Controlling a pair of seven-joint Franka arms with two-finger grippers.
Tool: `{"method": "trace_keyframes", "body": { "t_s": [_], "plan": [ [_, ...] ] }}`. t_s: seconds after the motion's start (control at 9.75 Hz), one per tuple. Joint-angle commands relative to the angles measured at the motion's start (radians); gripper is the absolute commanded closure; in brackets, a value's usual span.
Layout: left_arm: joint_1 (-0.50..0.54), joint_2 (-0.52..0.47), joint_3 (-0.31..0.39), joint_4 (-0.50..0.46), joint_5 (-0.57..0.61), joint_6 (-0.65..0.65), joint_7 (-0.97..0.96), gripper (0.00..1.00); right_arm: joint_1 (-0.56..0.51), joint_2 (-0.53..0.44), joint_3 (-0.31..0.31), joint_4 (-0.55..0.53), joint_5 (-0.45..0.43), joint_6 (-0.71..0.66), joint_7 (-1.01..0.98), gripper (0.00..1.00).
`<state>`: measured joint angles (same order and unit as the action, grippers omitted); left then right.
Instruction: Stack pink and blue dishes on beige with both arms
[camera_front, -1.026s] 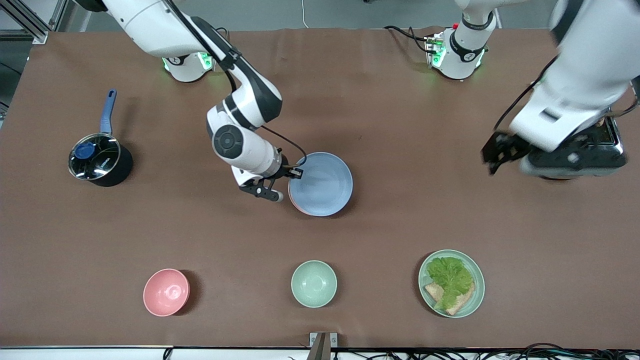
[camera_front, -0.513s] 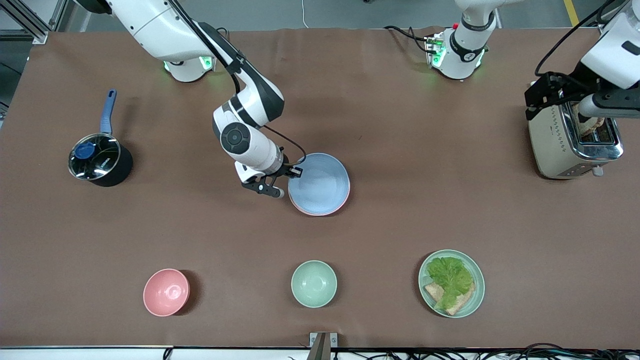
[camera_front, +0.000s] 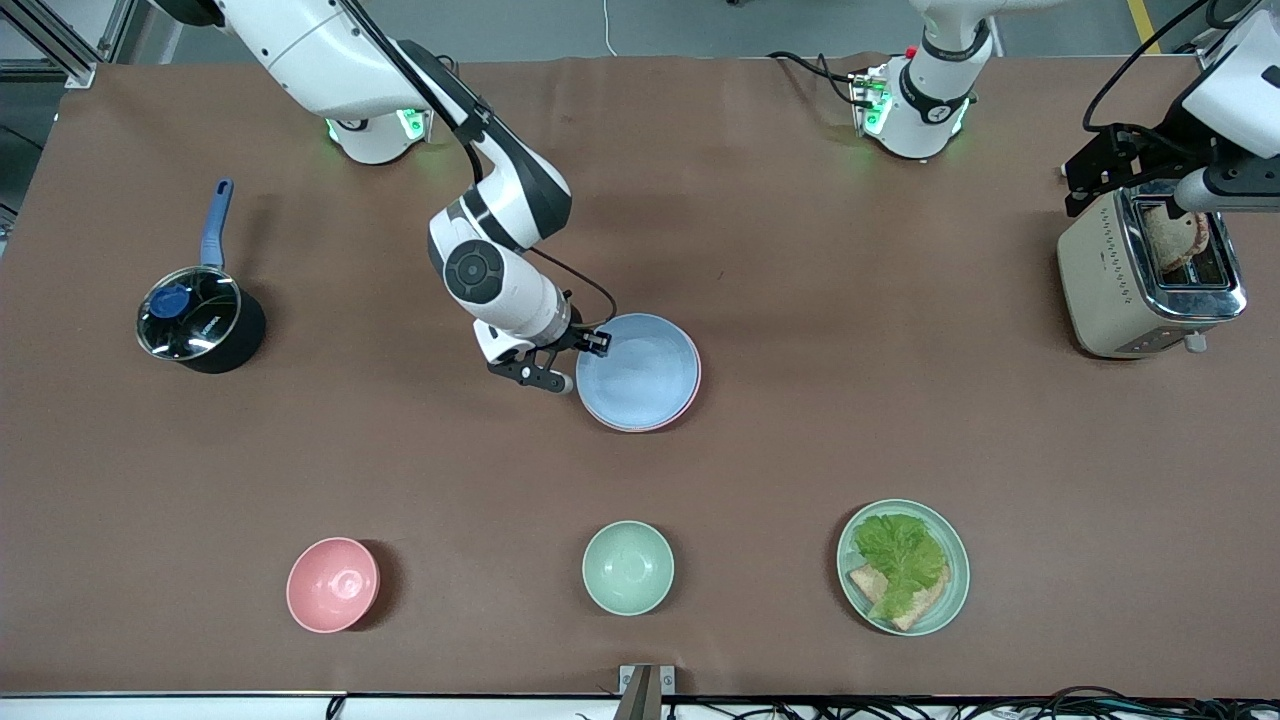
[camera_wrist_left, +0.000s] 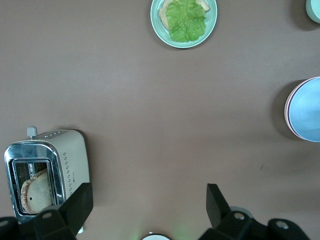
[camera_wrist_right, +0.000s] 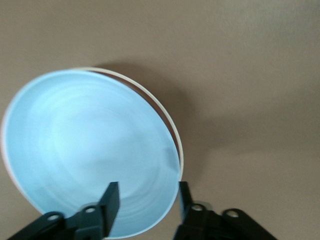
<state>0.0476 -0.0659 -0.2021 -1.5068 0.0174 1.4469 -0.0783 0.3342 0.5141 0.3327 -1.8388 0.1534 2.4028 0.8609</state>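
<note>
Nearest the front camera: salmon-pink bowl (camera_front: 333, 584), mint-green bowl (camera_front: 628, 567), mint-green plate (camera_front: 949, 604) carrying lettuce and bread. Mid-table: blue plate (camera_front: 637, 371) stacked on pink plate (camera_front: 692, 392), cream-beige plate (camera_wrist_right: 168, 123) edging out beneath. Right gripper (camera_front: 564, 362) at stack's rim, fingers apart, straddling blue plate's edge. Toward right arm's end: lidded saucepan (camera_front: 200, 320). Left gripper (camera_front: 1085, 178) spread wide over toaster (camera_front: 1150, 270), bread in slot. No legible writing.
</note>
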Motion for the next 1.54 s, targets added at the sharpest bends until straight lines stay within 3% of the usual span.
{"method": "trace_keyframes", "body": {
  "t_s": [0.0,0.31,0.41,0.51,0.72,0.92,1.23,1.44],
  "plan": [
    [0.004,-0.043,0.016,-0.078,-0.051,0.021,0.015,0.0,-0.071,-0.161,0.011,0.039,-0.053,-0.208,0.026,0.0],
    [0.009,-0.028,0.018,-0.076,-0.06,0.018,0.012,0.0,-0.229,-0.339,0.008,0.246,-0.197,-0.685,-0.003,0.0],
    [0.009,-0.028,0.02,-0.076,-0.063,0.02,-0.001,0.0,-0.292,-0.403,-0.004,0.253,-0.213,-0.727,-0.069,0.0],
    [0.008,-0.028,0.02,-0.076,-0.063,0.02,-0.009,0.0,-0.337,-0.458,-0.068,0.253,-0.212,-0.738,-0.194,0.0],
    [0.008,-0.023,0.02,-0.079,-0.062,0.02,-0.011,0.0,-0.334,-0.52,-0.257,0.253,-0.196,-0.748,-0.432,0.0],
    [0.009,-0.011,0.02,-0.073,-0.056,0.021,-0.008,0.0,-0.334,-0.561,-0.375,0.26,-0.129,-0.819,-0.609,0.0],
    [0.011,0.06,0.02,-0.008,-0.05,0.021,0.006,0.0,-0.34,-0.522,-0.397,0.39,-0.13,-0.913,-0.674,0.0],
    [0.011,0.089,0.027,0.017,-0.044,0.021,0.008,0.0,-0.334,-0.522,-0.397,0.382,-0.129,-0.925,-0.672,0.0]
  ]
}}
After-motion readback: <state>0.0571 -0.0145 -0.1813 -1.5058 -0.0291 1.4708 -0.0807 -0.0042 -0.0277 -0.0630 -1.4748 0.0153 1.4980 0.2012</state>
